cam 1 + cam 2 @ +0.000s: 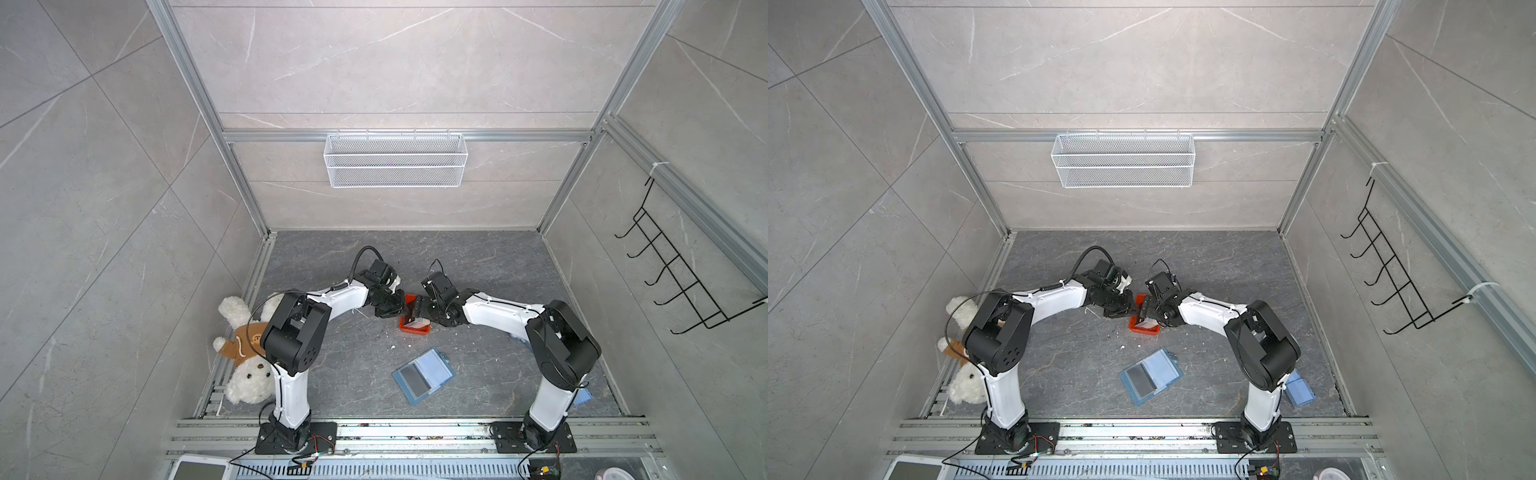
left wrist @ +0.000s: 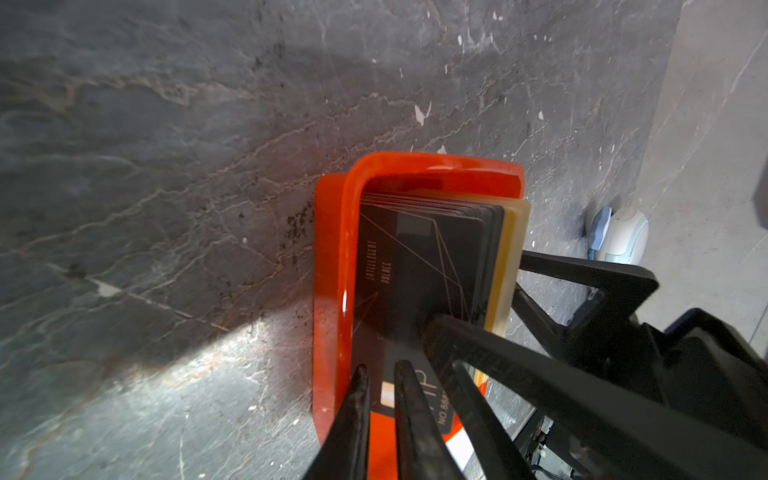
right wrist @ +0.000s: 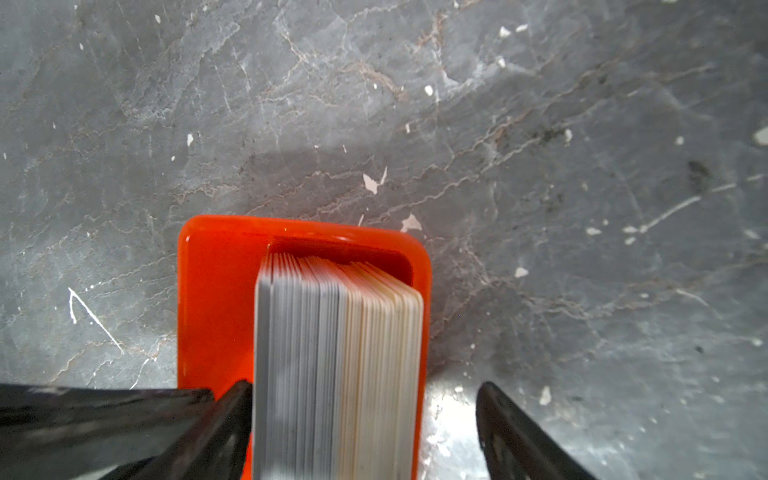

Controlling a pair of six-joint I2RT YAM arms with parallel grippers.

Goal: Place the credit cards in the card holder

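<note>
At the orange tray [image 3: 216,291]: two claws, one stack

Against the tray's front card the left gripper [image 2: 381,368] has its fingers nearly together, tips at that card's near end; whether a card is actually nipped between them I cannot tell; the right gripper [image 3: 365,386] stands wide, straddling the whole stack, one finger touching a side of it and the other apart, so nothing is clamped; this reads as bracing, to keep the pack from tipping while one card is teased out; the credit cards [image 3: 336,332] stand on edge in the tray's slot, which leaves their upper edges free to grab; the card holder [image 1: 424,376] lies open and flat, apart from the tray on its near side in both top views, pockets up to receive a card.
</note>
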